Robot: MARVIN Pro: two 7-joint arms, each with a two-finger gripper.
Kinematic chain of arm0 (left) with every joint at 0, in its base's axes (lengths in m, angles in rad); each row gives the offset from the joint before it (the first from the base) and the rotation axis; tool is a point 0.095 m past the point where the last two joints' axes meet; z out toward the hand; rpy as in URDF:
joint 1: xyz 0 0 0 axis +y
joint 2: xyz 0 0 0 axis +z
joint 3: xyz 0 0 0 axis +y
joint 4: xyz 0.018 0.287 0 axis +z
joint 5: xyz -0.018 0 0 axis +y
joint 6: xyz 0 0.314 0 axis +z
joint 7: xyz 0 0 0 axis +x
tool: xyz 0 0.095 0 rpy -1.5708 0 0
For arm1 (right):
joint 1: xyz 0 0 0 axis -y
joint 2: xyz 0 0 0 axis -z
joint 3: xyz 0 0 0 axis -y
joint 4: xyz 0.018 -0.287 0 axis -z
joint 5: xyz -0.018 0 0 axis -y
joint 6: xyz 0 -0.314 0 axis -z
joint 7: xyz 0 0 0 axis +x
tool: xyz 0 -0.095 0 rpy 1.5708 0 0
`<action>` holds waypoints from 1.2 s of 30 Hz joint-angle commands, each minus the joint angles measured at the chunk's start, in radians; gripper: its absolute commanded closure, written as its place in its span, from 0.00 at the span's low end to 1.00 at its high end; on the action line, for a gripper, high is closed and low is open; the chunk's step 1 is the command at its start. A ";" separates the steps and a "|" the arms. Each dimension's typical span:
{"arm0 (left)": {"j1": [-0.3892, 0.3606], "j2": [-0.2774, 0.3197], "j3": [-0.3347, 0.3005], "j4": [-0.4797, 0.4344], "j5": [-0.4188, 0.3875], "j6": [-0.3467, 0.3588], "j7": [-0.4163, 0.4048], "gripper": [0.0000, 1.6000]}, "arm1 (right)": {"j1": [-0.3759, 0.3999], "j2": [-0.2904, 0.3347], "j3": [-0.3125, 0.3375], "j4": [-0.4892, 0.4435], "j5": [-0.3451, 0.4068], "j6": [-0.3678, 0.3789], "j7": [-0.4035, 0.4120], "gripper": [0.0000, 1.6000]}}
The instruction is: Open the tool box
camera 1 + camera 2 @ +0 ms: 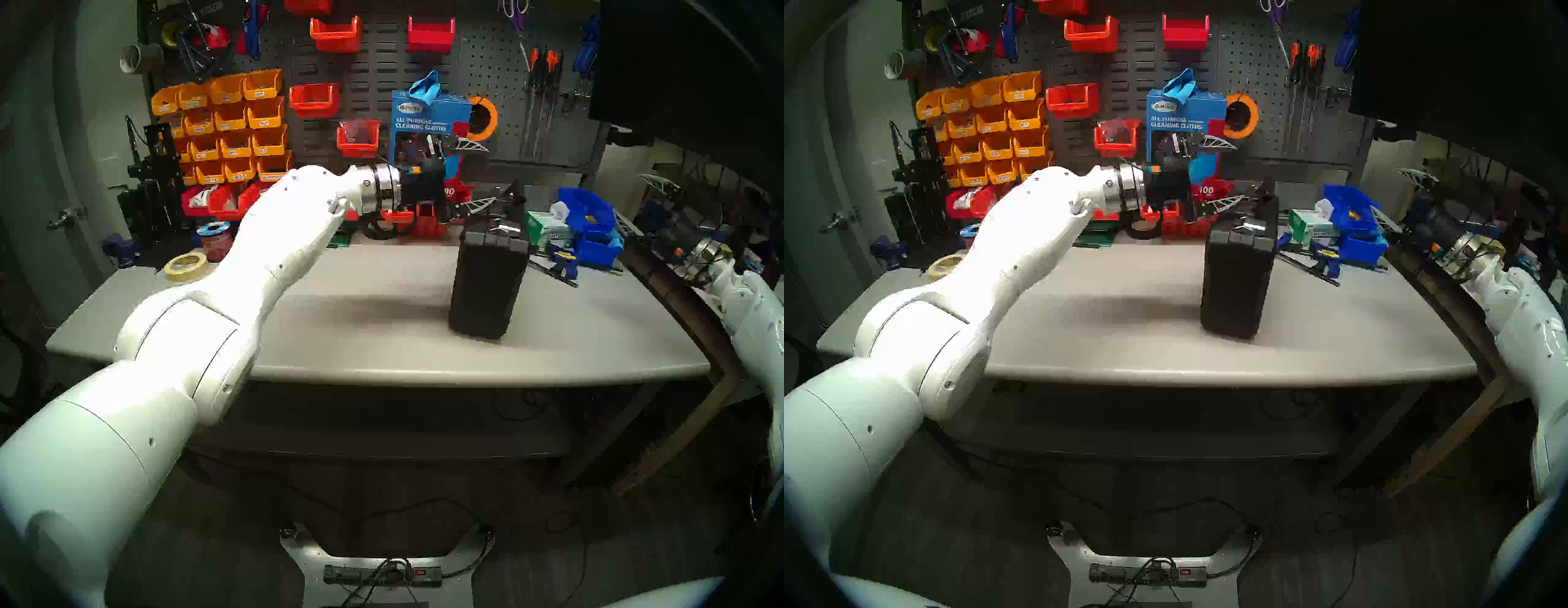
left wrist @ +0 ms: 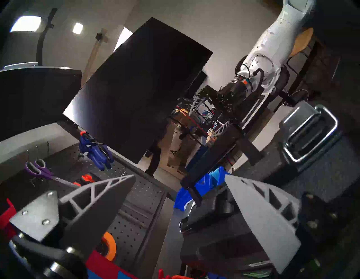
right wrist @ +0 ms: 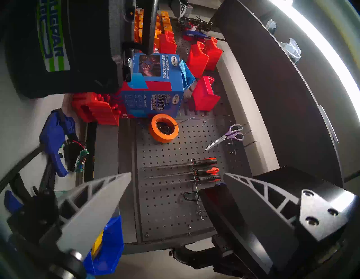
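Tape roll (image 1: pixel 186 266): cream, flat on the tabletop (image 1: pixel 382 322) at its 9 o'clock edge, just beside the left arm.
Left gripper (image 1: pixel 479 178): reaches in from the left, level above the tabletop; jaws apart, empty, lower finger (image 1: pixel 479 205) near the top of the tool box, contact cannot be told.
Cleaning-cloths box (image 1: pixel 428 116): blue, at the pegboard, at 12 o'clock from the left gripper.
Tool box (image 1: pixel 490 278): black, closed, upright on its end on the tabletop, right of centre; handle (image 1: pixel 515 197) at its top.
Latch (image 2: pixel 309 134): silver; in the left wrist view it lies flat on the tool box at 3 o'clock from the jaws.
Label (image 3: pixel 53 37): green, white and blue, on the broad face of the tool box in the right wrist view.
Blue bins (image 1: pixel 589 227): stacked at 2 o'clock from the tool box, near a blue clamp (image 1: pixel 562 257).
Right gripper (image 3: pixel 176 178): well apart from the tool box, off the right edge of the tabletop; jaws apart, empty.
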 commanded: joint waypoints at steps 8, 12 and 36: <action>-0.128 -0.061 0.001 0.126 0.061 -0.161 0.042 0.00 | 0.007 0.007 0.009 -0.004 0.005 0.002 -0.012 0.00; -0.145 -0.066 0.012 0.150 0.088 -0.161 0.061 0.00 | 0.007 0.007 0.009 -0.004 0.005 0.002 -0.012 0.00; -0.194 -0.099 0.080 0.192 0.179 -0.161 0.089 0.00 | 0.007 0.008 0.008 -0.005 0.008 0.002 -0.011 0.00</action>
